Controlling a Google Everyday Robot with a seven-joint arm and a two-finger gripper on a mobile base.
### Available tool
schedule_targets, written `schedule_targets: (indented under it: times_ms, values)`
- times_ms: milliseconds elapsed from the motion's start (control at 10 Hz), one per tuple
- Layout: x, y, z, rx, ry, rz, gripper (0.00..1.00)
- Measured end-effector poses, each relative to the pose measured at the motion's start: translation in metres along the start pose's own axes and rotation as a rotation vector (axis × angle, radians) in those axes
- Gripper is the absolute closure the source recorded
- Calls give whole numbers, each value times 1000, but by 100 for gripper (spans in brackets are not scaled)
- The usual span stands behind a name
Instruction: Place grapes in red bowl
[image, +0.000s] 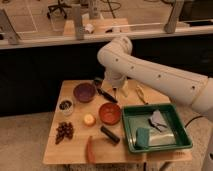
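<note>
The grapes (64, 131), a dark lumpy bunch, lie on the wooden table (75, 155) near its front left. The red bowl (109, 113) stands at the table's middle, to the right of the grapes, and looks empty. My white arm reaches in from the right and bends down over the back of the table. My gripper (115, 90) hangs over the back middle, behind the red bowl and far from the grapes. Nothing shows in it.
A dark purple bowl (84, 92) and a small dish with dark contents (65, 105) stand at the back left. A yellow-orange round thing (89, 119), a black cylinder (110, 135) and a red long thing (89, 149) lie in front. A green tray (172, 145) holds a sponge and cloth.
</note>
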Motion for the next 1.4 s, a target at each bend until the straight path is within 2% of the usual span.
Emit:
schedule_targets:
  times_ms: [300, 500, 800, 1100, 1400]
  values:
    - [-21, -37, 11, 69, -45, -186, 20]
    - [-35, -62, 20, 108, -76, -284, 20]
    - [-58, -92, 36, 138, -132, -402, 20]
    - [-73, -101, 50, 153, -170, -447, 20]
    - [-95, -109, 55, 196, -216, -496, 20]
